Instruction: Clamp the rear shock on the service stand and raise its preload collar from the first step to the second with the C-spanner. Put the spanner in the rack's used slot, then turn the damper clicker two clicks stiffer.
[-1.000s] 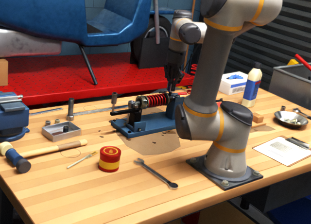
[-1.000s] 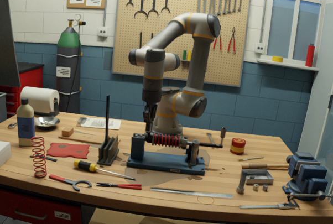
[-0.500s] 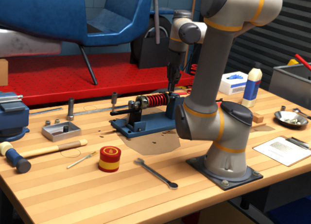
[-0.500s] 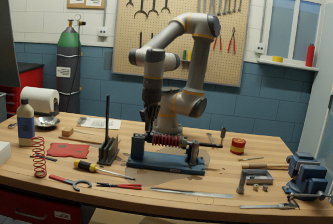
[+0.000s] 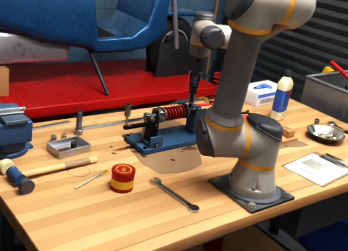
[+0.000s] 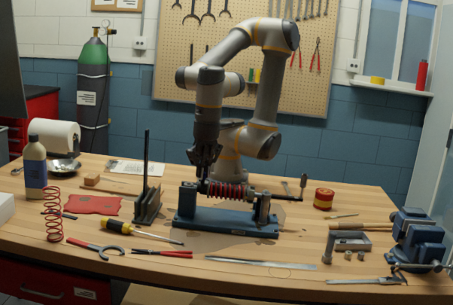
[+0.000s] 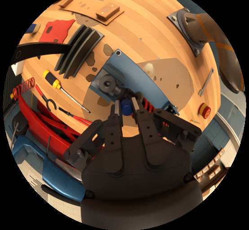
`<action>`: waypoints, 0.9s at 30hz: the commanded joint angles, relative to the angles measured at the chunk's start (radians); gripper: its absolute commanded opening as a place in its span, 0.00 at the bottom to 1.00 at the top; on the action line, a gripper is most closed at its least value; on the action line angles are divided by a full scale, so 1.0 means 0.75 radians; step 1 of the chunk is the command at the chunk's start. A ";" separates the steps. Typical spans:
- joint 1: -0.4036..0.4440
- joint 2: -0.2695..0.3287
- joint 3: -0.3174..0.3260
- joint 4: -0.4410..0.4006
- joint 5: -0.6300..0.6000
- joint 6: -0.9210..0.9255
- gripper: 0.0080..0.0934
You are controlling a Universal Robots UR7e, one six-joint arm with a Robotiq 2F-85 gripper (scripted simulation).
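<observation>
The rear shock lies level across the blue service stand, its red spring between the stand's two posts. A small blue damper clicker sits on the shock's end by the taller post. The black C-spanner stands upright in the slotted rack beside the stand. My gripper points straight down over that end of the shock. It is closed around the damper clicker.
The rack stands close beside the stand's clicker end. A screwdriver, a red-handled hook spanner, pliers and a loose red spring lie near the front edge. A red-and-yellow tin and a wrench lie on the other side.
</observation>
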 commanded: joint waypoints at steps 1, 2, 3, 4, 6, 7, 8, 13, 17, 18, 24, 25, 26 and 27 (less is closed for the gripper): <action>0.000 0.002 -0.001 -0.008 0.003 0.022 0.00; 0.000 0.002 -0.001 -0.008 0.003 0.047 0.00; 0.000 0.002 -0.001 -0.008 0.003 0.071 0.00; 0.000 0.002 -0.001 -0.008 0.003 0.095 0.00; 0.000 0.002 -0.001 -0.008 0.003 0.142 0.00; 0.000 0.002 -0.001 -0.008 0.003 0.164 0.00; 0.000 0.002 -0.001 -0.008 0.003 0.186 0.00; 0.000 0.002 -0.001 -0.008 0.003 0.285 0.00; 0.000 0.002 -0.001 -0.008 0.003 0.351 0.00; 0.000 0.002 -0.001 -0.008 0.003 0.365 0.00; 0.000 0.002 -0.001 -0.008 0.003 0.434 0.00; 0.000 0.002 -0.001 -0.008 0.003 0.443 0.00; 0.000 0.002 -0.001 -0.008 0.003 0.450 0.00; 0.000 0.002 -0.001 -0.008 0.003 0.457 0.00</action>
